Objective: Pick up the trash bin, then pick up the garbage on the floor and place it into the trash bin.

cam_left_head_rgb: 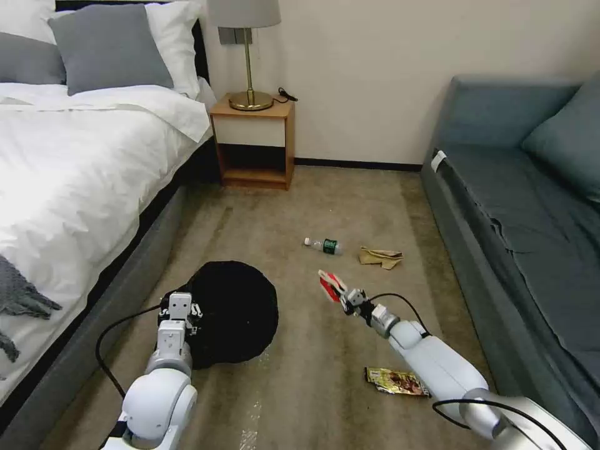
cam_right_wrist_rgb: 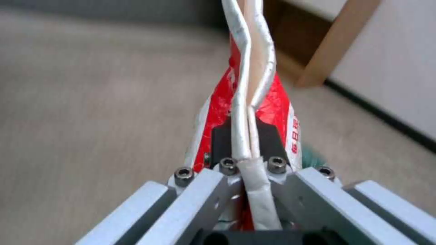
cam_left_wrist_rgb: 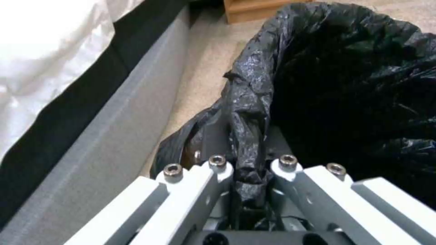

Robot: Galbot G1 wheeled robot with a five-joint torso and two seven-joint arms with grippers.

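The left gripper [cam_left_head_rgb: 187, 310] pinches the rim of the small round trash bin with its crinkled black plastic bag [cam_left_head_rgb: 234, 312], beside the grey bed frame [cam_left_wrist_rgb: 104, 126]. The wrist camera shows the bag squeezed between its fingers [cam_left_wrist_rgb: 218, 163]. The right gripper [cam_left_head_rgb: 344, 292] is clamped on the crumpled red-and-white wrapper [cam_right_wrist_rgb: 247, 98], held above the tan carpet [cam_left_head_rgb: 300, 206]. The clear bottle with a green label [cam_left_head_rgb: 324, 245], the crumpled tan paper [cam_left_head_rgb: 380, 256] and the brown-gold snack wrapper [cam_left_head_rgb: 397, 381] lie on the floor.

Glossy crinkled black plastic lines the trash bin [cam_left_wrist_rgb: 345, 85]; the red-white wrapper [cam_right_wrist_rgb: 245, 102] looks shiny foil, the carpet [cam_left_head_rgb: 325, 206] matt.

Even soft indoor light; wrist views blurry, backgrounds defocused.
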